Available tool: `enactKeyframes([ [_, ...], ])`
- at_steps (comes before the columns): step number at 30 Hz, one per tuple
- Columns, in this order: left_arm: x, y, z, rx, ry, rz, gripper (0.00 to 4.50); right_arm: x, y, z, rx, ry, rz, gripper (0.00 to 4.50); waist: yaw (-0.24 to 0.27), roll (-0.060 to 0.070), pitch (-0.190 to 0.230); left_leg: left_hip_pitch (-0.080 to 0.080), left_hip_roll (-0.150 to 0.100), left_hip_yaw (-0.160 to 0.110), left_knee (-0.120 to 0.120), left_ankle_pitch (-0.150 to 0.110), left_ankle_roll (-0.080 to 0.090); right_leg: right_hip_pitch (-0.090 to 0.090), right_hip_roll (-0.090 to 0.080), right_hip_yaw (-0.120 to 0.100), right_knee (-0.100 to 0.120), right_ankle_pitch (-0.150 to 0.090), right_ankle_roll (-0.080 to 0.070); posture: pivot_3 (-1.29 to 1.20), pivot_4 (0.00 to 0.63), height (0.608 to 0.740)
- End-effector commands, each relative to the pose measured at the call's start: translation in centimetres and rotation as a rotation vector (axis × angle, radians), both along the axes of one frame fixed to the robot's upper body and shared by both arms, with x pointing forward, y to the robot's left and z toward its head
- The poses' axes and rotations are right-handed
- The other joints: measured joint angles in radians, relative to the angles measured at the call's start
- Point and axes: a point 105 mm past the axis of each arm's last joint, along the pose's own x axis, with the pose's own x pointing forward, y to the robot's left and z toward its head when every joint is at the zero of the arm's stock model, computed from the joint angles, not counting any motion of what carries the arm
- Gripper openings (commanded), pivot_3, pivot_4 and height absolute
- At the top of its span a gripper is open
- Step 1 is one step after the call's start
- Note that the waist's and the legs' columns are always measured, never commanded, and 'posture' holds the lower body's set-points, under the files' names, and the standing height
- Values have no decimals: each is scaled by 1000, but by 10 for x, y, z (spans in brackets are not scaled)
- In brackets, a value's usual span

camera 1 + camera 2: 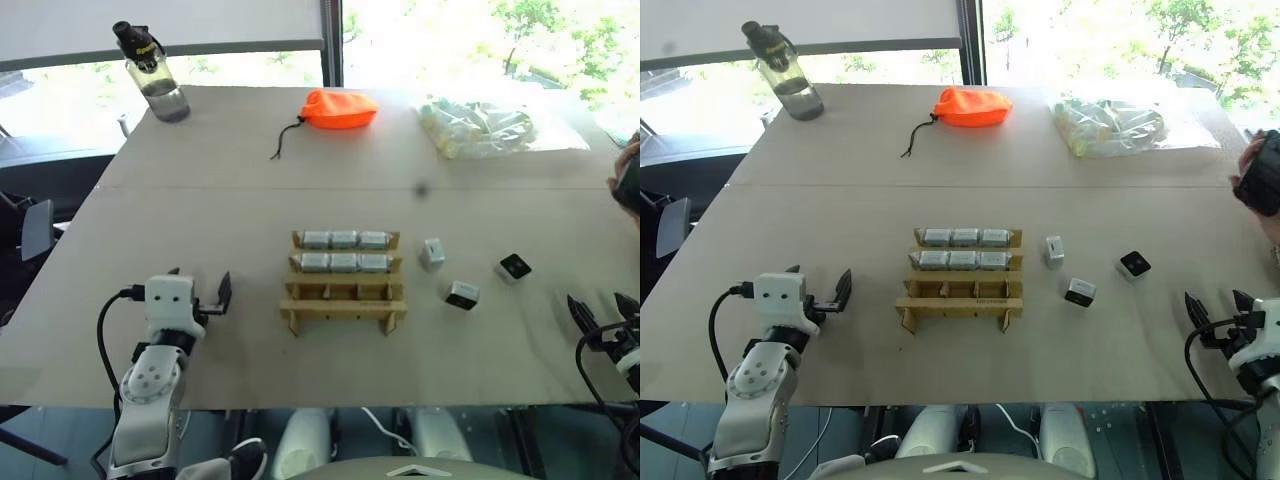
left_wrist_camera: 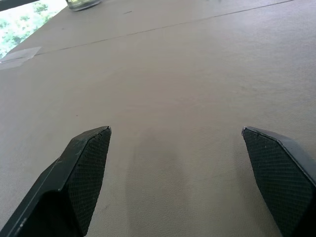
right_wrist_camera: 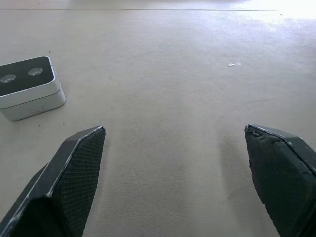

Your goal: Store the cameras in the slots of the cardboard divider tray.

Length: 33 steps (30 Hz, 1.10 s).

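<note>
The cardboard divider tray [image 1: 343, 312] stands mid-table. Its two back rows each hold three silver-grey cameras [image 1: 344, 240], and its front row is bare. Three loose cameras lie to its right: one on its side [image 1: 432, 252], one nearer the front [image 1: 463, 294], and one farther right [image 1: 515, 267]. My left gripper [image 1: 200, 283] hovers open near the front edge, left of the tray, with bare table between its fingers [image 2: 89, 168]. My right gripper [image 1: 601, 306] is open at the front right. A camera [image 3: 29, 86] lies ahead of it and to one side.
A water bottle [image 1: 150, 75] stands at the back left. An orange pouch [image 1: 340, 108] with a cord is at the back centre, and a clear bag of pale items [image 1: 480, 128] at the back right. A person's hand [image 1: 1260, 172] shows at the right edge.
</note>
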Motion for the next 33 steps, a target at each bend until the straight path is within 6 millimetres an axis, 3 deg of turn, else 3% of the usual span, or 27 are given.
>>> enactKeyframes([
  [1,-6,10,-5,10,25,23,4399,1,1,11,-34,-39,16,4500,0,0,0,0,0,0,0,0,0,0,0,0,0,0,0,0,150,740],
  [27,-8,11,-3,4,9,-14,4399,1,3,19,-58,-50,37,4500,-1,0,0,0,0,0,0,0,0,0,0,0,-1,0,0,0,150,740],
  [31,-6,21,6,45,14,-27,4399,-2,7,22,-53,-5,124,4500,-1,0,0,0,0,0,-1,0,0,0,0,0,-1,0,0,0,150,740],
  [33,-2,22,19,54,4,-77,4399,-7,10,28,-57,34,207,4500,0,0,0,0,0,0,-1,0,0,0,0,0,-1,0,0,0,150,740],
])
